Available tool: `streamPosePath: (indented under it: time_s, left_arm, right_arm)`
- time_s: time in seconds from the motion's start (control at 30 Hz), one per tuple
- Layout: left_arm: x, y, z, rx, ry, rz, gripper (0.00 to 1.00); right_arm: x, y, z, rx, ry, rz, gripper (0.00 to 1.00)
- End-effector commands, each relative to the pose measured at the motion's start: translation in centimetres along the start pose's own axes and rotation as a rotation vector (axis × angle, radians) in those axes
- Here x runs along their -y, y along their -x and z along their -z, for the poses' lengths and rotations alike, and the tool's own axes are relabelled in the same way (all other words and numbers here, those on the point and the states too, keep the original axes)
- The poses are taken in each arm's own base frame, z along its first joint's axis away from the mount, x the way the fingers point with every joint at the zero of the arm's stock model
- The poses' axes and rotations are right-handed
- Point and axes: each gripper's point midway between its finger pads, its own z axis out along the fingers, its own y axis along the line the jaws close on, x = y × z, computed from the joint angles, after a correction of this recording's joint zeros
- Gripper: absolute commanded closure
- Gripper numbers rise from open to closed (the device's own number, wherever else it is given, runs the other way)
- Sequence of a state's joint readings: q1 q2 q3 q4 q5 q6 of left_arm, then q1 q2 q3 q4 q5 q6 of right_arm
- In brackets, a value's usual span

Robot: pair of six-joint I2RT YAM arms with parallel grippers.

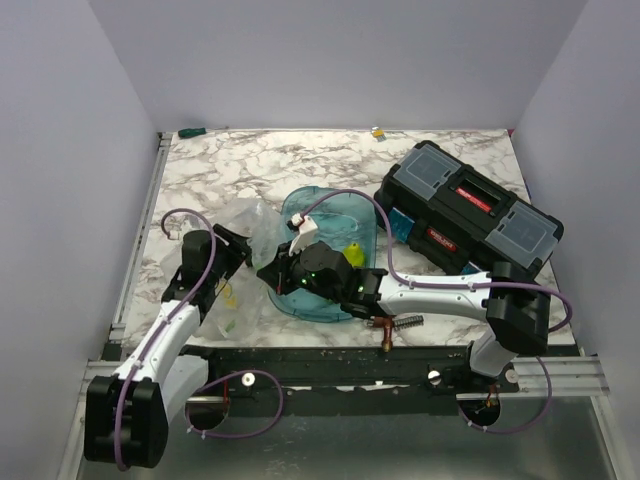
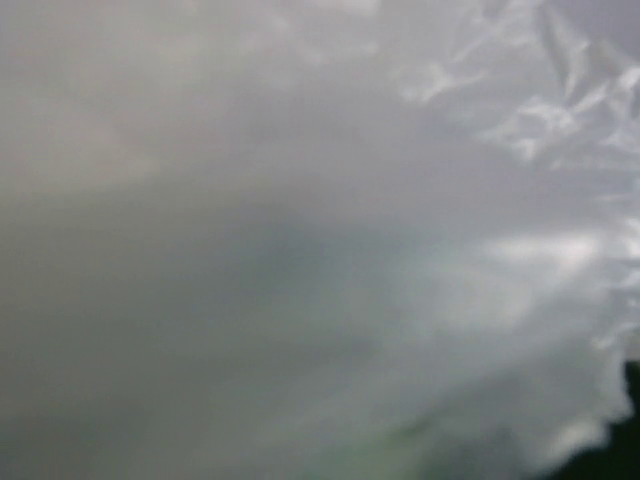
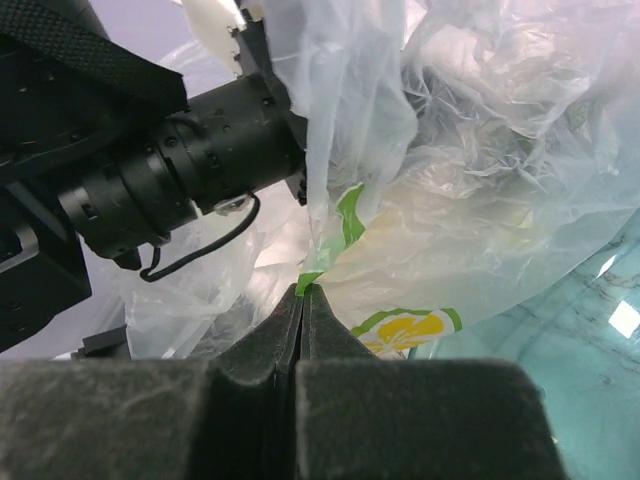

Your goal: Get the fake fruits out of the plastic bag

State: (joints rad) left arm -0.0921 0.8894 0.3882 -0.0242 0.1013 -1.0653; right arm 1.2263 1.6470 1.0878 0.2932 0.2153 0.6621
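Observation:
The clear crinkled plastic bag lies bunched between my two grippers, left of the teal tray. My right gripper is shut on a green-printed edge of the plastic bag; in the top view the right gripper sits at the tray's left rim. My left gripper pushes into the bag from the left. Its wrist view shows only blurred bag film, with the jaws hidden. A yellow-green fruit rests on the tray behind my right wrist. Small yellow and pale green bits show by the left forearm.
A black toolbox stands at the right, behind the tray. A copper-coloured fitting with a spring lies near the front edge under the right arm. The left arm's black wrist crosses the right wrist view. Teal tray floor shows at lower right.

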Motion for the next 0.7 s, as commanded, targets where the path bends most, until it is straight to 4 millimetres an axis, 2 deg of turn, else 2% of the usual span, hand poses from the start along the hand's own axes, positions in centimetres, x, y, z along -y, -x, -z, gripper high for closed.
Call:
streamPosePath:
  time_s: [0.0,0.17,0.3,0.33,0.47,0.57,0.67]
  left_arm:
    - [-0.9,3.0,-1.8,0.155,0.088,-0.16,0.35]
    - [-2.0,1.7,-4.4,0.043,0.158,-0.218,0.29]
    - [-1.4,-0.3,-6.2,-0.086,0.133,-0.21,0.22]
    - [-2.1,-0.5,-6.5,-0.103,0.185,-0.204,0.22]
    - [-2.1,-0.7,-7.5,-0.127,0.255,-0.226,0.21]
    - [-1.2,-0.7,-8.0,-0.133,0.247,-0.241,0.2]
    - [0.5,-2.0,-8.8,-0.198,0.155,-0.23,0.2]
  right_arm:
    - [-0.6,0.5,0.4,0.009,0.029,-0.003,0.99]
    - [-0.9,0.5,0.4,0.004,0.042,-0.006,0.99]
    - [-0.7,0.5,0.6,0.009,0.036,-0.006,0.99]
    - [-0.7,0.6,0.7,0.012,0.037,-0.008,0.99]
    - [-0.7,0.7,1.0,0.018,0.041,-0.01,0.99]
    - [-0.5,1.0,1.3,0.029,0.035,-0.012,0.99]
    - [-0.5,1.0,1.3,0.03,0.032,-0.009,0.99]
